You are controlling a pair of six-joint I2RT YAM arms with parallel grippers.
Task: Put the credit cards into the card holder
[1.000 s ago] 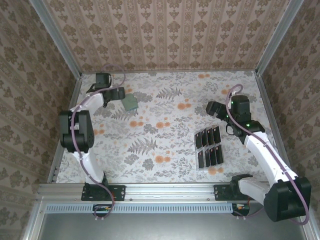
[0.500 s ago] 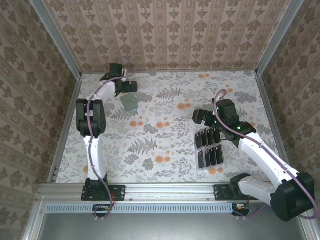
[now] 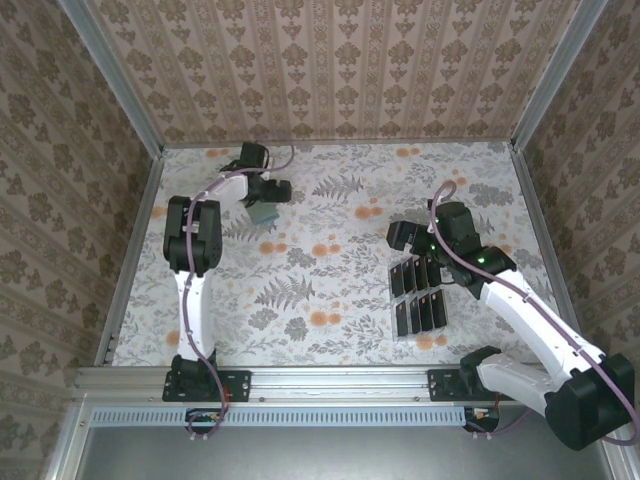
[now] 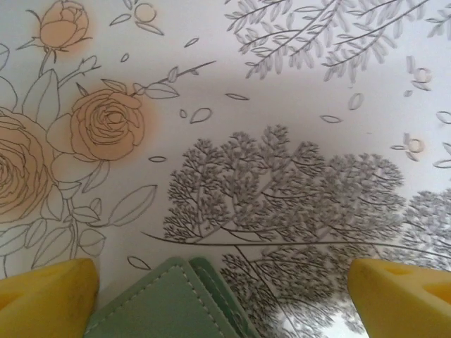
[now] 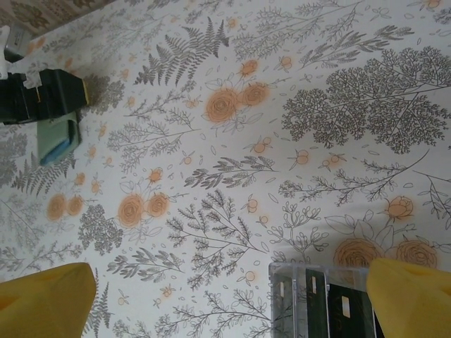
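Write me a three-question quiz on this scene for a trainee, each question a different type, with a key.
1. True or false: the left tool is shut on the green wallet.
2. The black cards are: A, in the clear rack; B, inside the wallet; C, stacked on top of the wallet.
3. Fill in: in the top view, the wallet lies on the far-____ part of the table.
Key: 1 false, the tool is open; 2 A; 3 left.

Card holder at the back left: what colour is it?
The card holder is sage green, clearest in the left wrist view.
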